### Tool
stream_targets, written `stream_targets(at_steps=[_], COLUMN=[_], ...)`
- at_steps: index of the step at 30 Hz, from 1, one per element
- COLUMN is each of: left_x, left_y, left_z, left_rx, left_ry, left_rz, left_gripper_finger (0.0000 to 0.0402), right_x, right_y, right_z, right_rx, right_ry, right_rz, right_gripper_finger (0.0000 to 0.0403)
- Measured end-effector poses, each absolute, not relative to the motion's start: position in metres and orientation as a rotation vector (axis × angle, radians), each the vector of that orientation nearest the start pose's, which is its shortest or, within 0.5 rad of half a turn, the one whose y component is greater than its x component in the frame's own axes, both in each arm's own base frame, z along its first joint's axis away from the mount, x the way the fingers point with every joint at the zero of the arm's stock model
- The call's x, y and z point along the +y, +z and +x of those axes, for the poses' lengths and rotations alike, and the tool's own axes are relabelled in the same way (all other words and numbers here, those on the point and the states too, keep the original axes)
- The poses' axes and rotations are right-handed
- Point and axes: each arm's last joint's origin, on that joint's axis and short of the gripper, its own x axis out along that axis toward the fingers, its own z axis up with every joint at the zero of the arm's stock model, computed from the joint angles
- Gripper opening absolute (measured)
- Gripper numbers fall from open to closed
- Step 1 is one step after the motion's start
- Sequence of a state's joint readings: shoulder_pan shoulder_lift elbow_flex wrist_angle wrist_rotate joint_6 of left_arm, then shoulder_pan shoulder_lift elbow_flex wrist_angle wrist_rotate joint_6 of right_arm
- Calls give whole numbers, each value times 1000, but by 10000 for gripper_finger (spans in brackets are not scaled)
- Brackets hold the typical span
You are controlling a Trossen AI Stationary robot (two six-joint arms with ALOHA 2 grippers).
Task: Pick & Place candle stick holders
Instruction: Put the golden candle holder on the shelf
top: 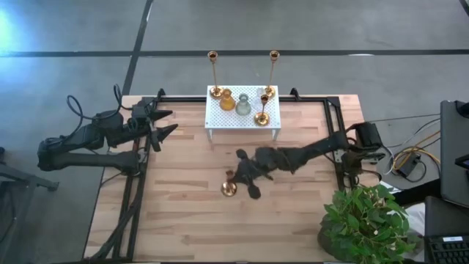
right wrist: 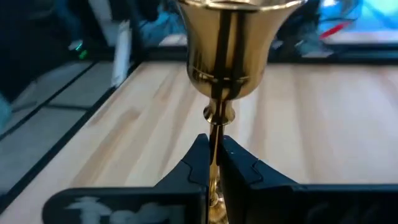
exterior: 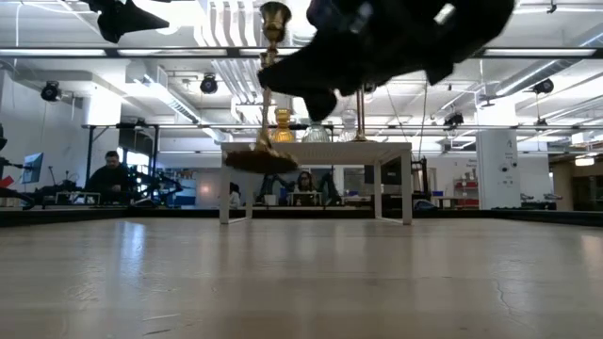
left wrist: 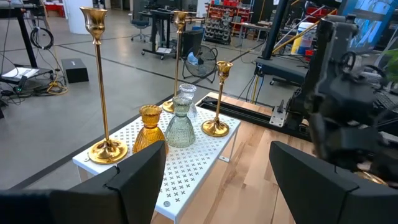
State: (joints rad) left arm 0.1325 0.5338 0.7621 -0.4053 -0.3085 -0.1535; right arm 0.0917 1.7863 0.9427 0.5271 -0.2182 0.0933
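Here the right gripper is clamped tight on the thin stem of a brass candle stick holder, lifted clear of the table mid-board so its base swings free, while the left gripper waits spread wide and empty near the far left corner.

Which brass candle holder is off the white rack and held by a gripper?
The brass holder over the bare table: the right gripper is shut on its thin stem. The other brass ones, both tall sticks included, stand on the rack.
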Motion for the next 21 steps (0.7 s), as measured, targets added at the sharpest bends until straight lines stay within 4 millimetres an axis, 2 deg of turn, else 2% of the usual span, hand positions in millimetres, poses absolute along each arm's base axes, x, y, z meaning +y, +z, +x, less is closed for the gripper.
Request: stream_targets(at_steps=[4, 8, 14, 21], left_x=[23, 23, 23, 23], left_y=[335, 335, 335, 335], left_z=[109, 109, 109, 109], left_rx=[143, 143, 143, 143], left_ry=[452, 452, 452, 452], left_rz=[-135, -135, -135, -135], left_gripper_finger=[292, 292, 292, 292], right_x=[17, 2, -14, -20], right_y=[204, 218, 237, 240], right_z=[385, 394, 401, 402], right_rx=[319, 395, 430, 446], right_ry=[243, 217, 185, 148], right_rz=[126, 73, 57, 150], right_gripper_finger=[10, 10, 10, 10])
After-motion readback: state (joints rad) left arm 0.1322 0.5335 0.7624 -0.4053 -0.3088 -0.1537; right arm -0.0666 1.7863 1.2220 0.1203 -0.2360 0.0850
